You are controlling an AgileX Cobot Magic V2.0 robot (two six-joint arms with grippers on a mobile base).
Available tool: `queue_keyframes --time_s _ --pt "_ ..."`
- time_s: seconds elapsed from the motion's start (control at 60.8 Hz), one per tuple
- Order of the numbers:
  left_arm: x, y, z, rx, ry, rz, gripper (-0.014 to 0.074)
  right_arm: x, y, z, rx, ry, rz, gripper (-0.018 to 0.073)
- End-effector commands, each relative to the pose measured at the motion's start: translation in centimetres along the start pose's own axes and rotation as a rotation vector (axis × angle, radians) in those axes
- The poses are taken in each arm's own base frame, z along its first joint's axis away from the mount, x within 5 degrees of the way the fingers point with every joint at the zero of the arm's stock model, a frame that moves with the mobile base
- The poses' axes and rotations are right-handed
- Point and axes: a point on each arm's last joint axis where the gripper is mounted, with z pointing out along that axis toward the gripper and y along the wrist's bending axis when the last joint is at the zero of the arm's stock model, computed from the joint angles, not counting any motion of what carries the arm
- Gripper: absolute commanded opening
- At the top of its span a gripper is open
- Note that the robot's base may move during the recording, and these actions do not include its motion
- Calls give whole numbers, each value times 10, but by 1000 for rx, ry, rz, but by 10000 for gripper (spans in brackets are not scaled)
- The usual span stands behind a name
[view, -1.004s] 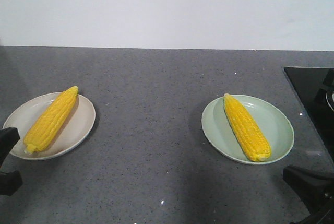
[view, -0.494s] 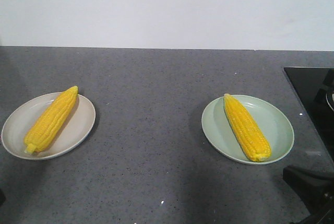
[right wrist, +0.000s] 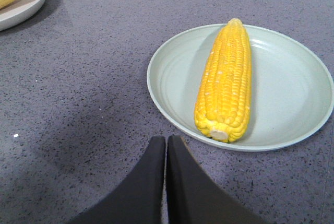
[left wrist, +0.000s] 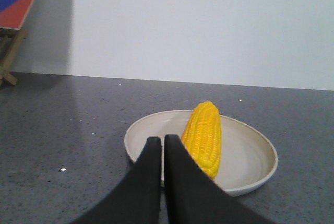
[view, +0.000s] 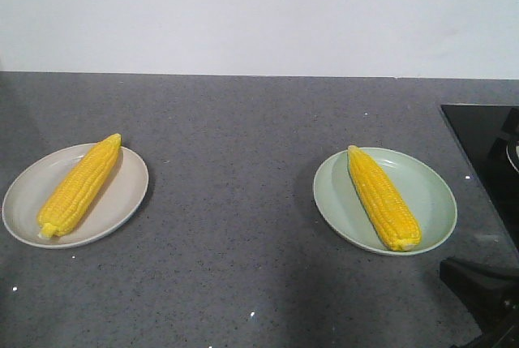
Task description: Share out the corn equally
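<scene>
Left claw: the left claw (left wrist: 163, 141) read as closed in its wrist view, fingers pressed together, nothing held.
Right claw: the right claw (right wrist: 166, 141) looked the same, fingers together and empty; only a dark part of that arm showed at the front view's lower right corner.
Left cob: one cob of corn (left wrist: 203, 137) lay on the beige plate (left wrist: 250, 174), just ahead of the left claw and slightly to its right.
Left cob axis: long axis ran away from the claw, tapered tip at the far end, butt end nearest the fingers.
Right cob: the second cob (right wrist: 225, 82) lay on the pale green plate (right wrist: 292, 88), ahead of the right claw and off to its right.
Right cob axis: also roughly away from the claw, tip far, cut butt near, leaning a little rightward toward the tip.
Nearer arm: each claw sat closest to its own plate; the plates were well apart on the grey table (view: 243, 169).
Count: I saw one cob per plate and no loose cobs.
Judgement: the split looked even to me, so I expected no further grasp. Any regrasp would have to close across the cob, not along it.
Other: a black hob (view: 486, 137) sat at the table's right edge.
</scene>
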Motion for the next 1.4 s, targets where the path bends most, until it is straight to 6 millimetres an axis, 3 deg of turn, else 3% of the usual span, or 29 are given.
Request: queue_keyframes --time_s 0.0,0.181,1.382 --pt "-10 0 -4 -22 -62 1 -6 -10 -3 -3 27 -50 12 -5" --pt "-5 0 -3 -23 4 -2 -6 -10 -3 -2 25 -49 12 -5" --pt "-7 0 -3 -23 -3 -5 -6 -10 -3 -3 35 -42 -12 -5"
